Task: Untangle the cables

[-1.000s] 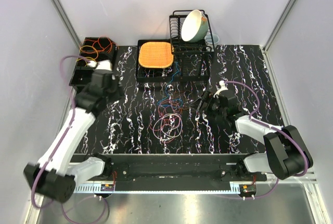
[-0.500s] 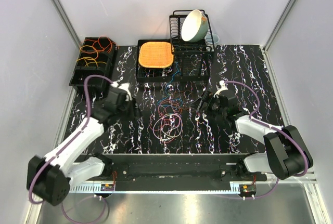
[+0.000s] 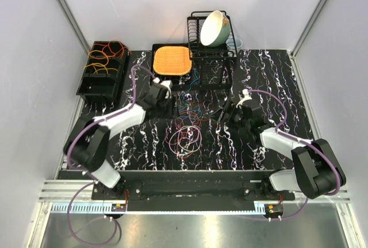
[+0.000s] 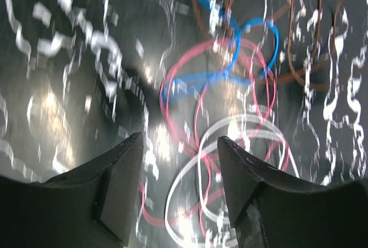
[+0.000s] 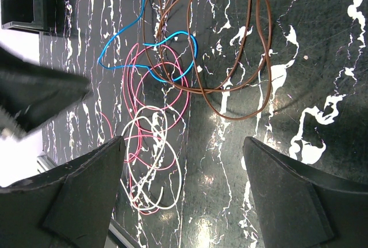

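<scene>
The cables (image 3: 185,130) lie as a loose tangle on the black marbled table between both arms. My left gripper (image 3: 171,103) hovers at the tangle's upper left. In the left wrist view my left gripper (image 4: 178,144) is open, with the white loop (image 4: 230,128) and pink strands on the table under the gap and a blue cable (image 4: 198,80) beyond. My right gripper (image 3: 225,113) stands to the right of the tangle. The right wrist view shows my right gripper (image 5: 184,141) wide open and holding nothing, with a brown cable (image 5: 268,46), a blue one (image 5: 172,34) and a white loop (image 5: 178,170) ahead.
A black bin (image 3: 92,84) at the far left holds orange, red and yellow cable loops. Behind the tangle is a black tray (image 3: 167,82) with an orange pad (image 3: 171,60). A wire dish rack (image 3: 198,49) with a pale bowl (image 3: 214,27) is at the back.
My left arm has swung right from the black bin across the table to the tangle's upper left. The right arm and the cables have not moved.
</scene>
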